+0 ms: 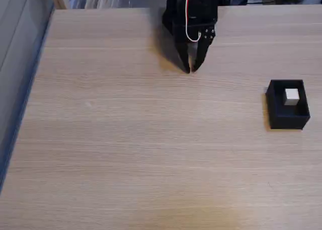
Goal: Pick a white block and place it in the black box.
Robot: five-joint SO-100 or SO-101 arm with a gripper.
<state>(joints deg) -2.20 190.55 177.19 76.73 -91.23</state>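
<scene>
In the fixed view the white block [292, 96] rests inside the black box [282, 120], which stands on the wooden table [126, 139] at the right edge. My black gripper [191, 69] hangs at the far middle of the table, well to the left of the box and apart from it. Its fingertips point down toward the wood and nearly touch each other, with nothing between them.
The table's left edge borders a grey floor strip [15, 89]. Clutter lies beyond the far edge behind the arm's base [193, 3]. Bare wood spans the stretch between the gripper and the box.
</scene>
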